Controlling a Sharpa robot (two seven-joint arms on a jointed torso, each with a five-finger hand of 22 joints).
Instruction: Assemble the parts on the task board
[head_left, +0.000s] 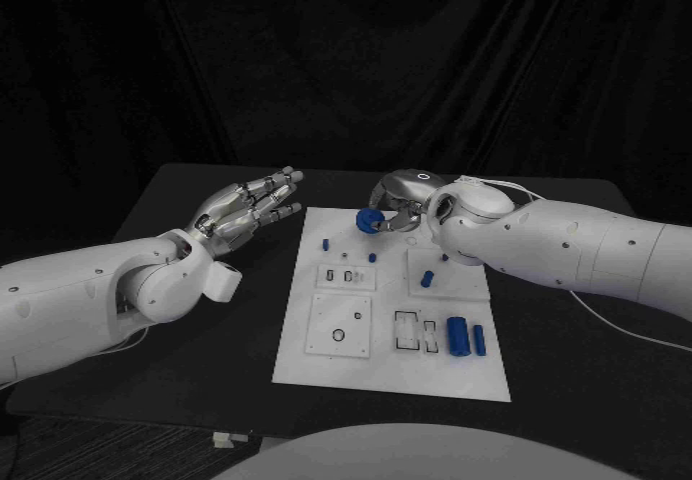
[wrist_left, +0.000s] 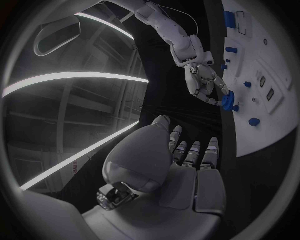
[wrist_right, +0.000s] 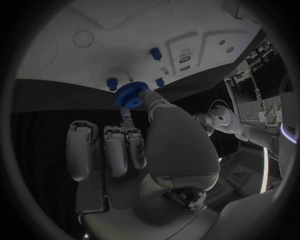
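The white task board (head_left: 389, 375) lies in the middle of the black table. My right hand (head_left: 408, 203) hovers over the board's far edge and pinches a blue gear (head_left: 371, 221) between thumb and a finger. The right wrist view shows the gear (wrist_right: 130, 95) at the fingertips, just above the board's edge (wrist_right: 112, 55). My left hand (head_left: 253, 211) is raised left of the board, fingers stretched out and apart, holding nothing. In the left wrist view its fingers point toward the right hand (wrist_left: 205, 82) and the gear (wrist_left: 228, 100).
Small blue pegs (head_left: 326, 243) (head_left: 372, 257) (head_left: 427, 279) stand on the board's far half. Two blue cylinders (head_left: 457, 335) (head_left: 479, 338) lie near its right side. Several recesses and slots (head_left: 342, 338) mark the near half. Black table surface (head_left: 216, 330) surrounds the board.
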